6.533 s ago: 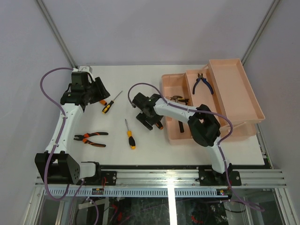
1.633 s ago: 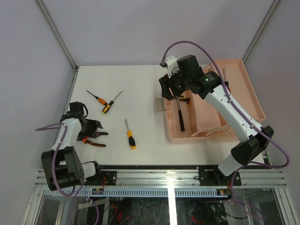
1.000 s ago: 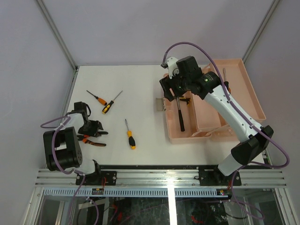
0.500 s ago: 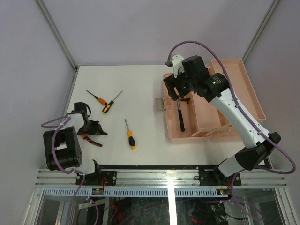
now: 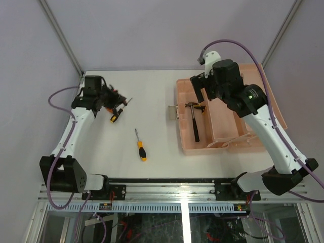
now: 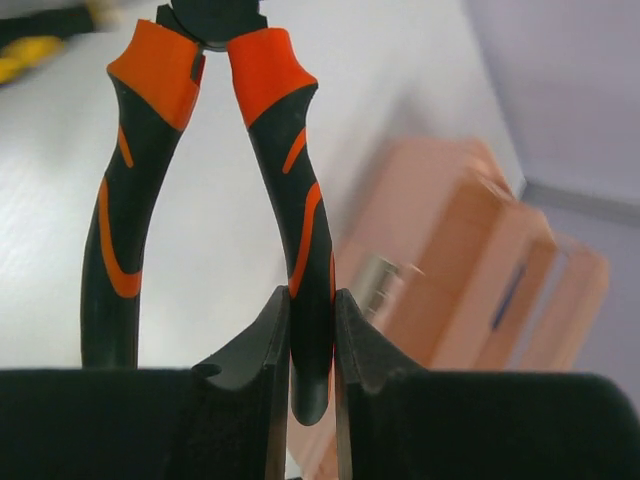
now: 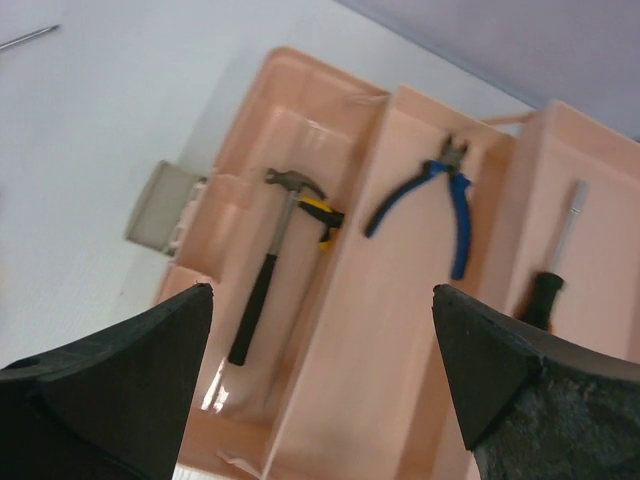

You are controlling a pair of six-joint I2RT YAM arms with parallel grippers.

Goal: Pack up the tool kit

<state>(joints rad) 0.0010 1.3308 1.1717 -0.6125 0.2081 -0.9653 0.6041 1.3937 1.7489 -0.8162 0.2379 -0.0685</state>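
Observation:
The salmon-pink toolbox [image 5: 185, 144] stands open at the right, lid [image 5: 263, 106] folded back. A hammer [image 5: 195, 124] lies in its base. In the right wrist view I see the hammer [image 7: 265, 275], blue pliers [image 7: 455, 205] in the inner tray, a screwdriver [image 7: 552, 275] in the lid and the grey latch [image 7: 160, 212]. My right gripper [image 7: 320, 290] is open and empty above the box [image 5: 201, 91]. My left gripper [image 6: 310, 315] is shut on one handle of the orange-black pliers [image 6: 290, 170] and holds them in the air at the far left [image 5: 110, 97].
An orange-handled screwdriver [image 5: 140, 147] lies at the table's middle front. A yellow-black screwdriver [image 5: 118, 113] lies just below my left gripper. The table's back edge and a corner post are close behind the left arm.
My left gripper closed on the pliers at the front left, lifted them and swung to the far left. My right arm rose and drew back to the right over the toolbox.

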